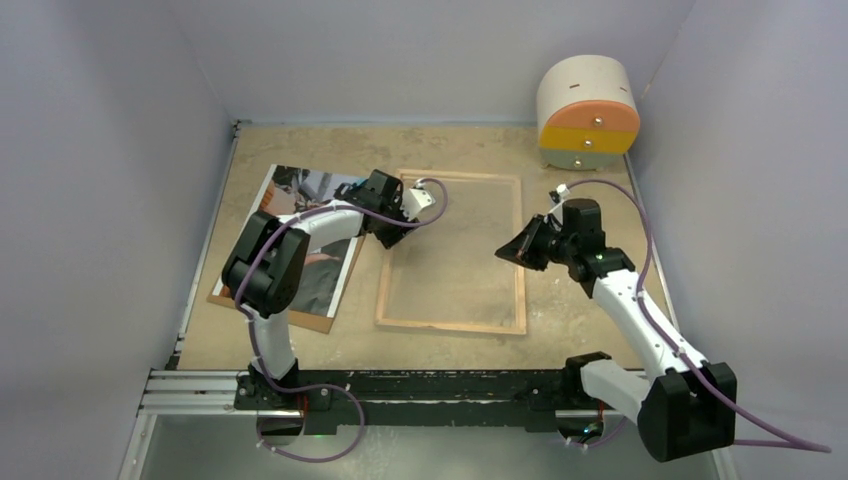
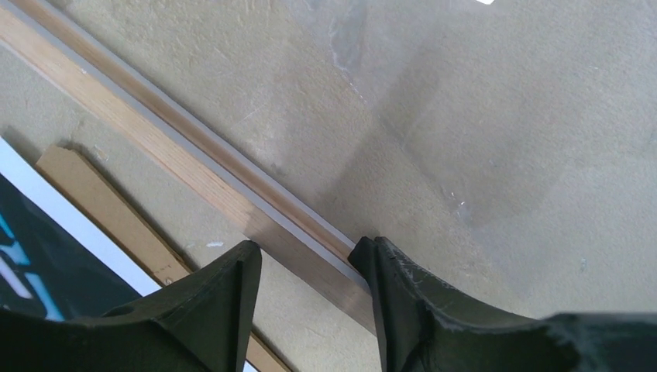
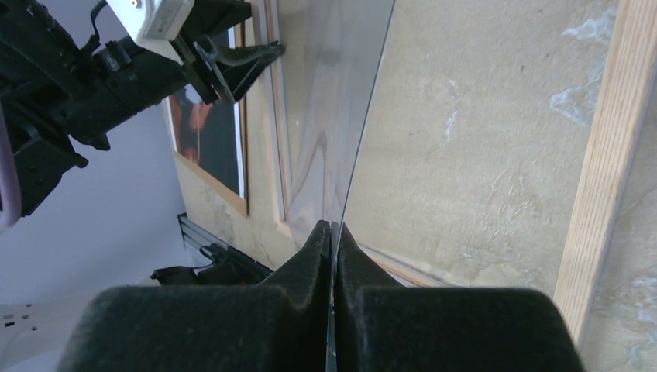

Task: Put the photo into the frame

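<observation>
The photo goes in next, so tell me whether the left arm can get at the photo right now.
Probably yes. The photo lies face up just beside the left gripper, nothing on it. That gripper's jaws straddle the frame rail, so it must back off first.

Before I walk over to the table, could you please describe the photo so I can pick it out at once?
On the sandy table, find the light wooden frame lying flat in the middle. Directly left of it, a brown hardboard sheet carries the photo. The photo is the only printed picture there: dark, white-bordered, while the sheet beneath is plain brown.
</observation>
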